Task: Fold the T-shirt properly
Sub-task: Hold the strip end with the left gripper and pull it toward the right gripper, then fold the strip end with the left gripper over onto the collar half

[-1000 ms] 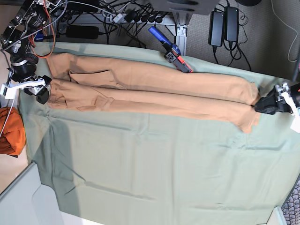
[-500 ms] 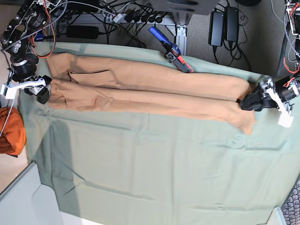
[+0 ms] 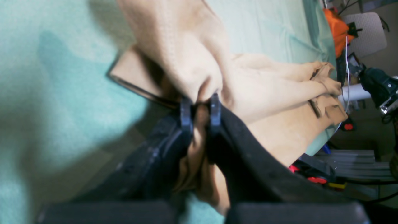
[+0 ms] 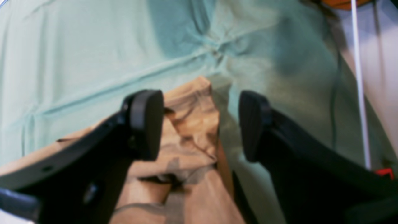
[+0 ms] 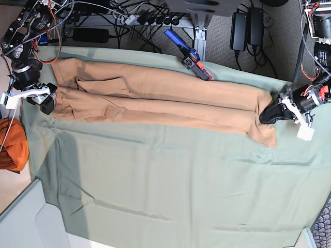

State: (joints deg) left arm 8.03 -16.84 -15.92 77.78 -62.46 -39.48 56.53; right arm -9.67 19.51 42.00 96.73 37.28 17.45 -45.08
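Observation:
The tan T-shirt [image 5: 165, 98] lies folded into a long narrow band across the far half of the pale green sheet [image 5: 170, 181]. My left gripper [image 5: 266, 114] is at the band's right end. The left wrist view shows this gripper [image 3: 200, 107] shut, pinching a bunched fold of the T-shirt [image 3: 273, 93] between its black fingertips. My right gripper [image 5: 48, 98] is at the band's left end, well above the cloth. Seen from the right wrist, it [image 4: 200, 124] stands open, with the T-shirt's corner [image 4: 186, 174] lying between the two pads, neither of them touching it.
A brighter orange cloth bundle [image 5: 13, 144] sits off the sheet's left edge. A blue and red tool [image 5: 189, 56] lies at the far edge, just beyond the shirt. Power bricks [image 5: 247, 28] and cables crowd the floor behind. The near half of the sheet carries only wrinkles.
My left gripper has moved in from the right onto the shirt's end and shut on the fabric, which is now slightly bunched there. The right arm has not moved.

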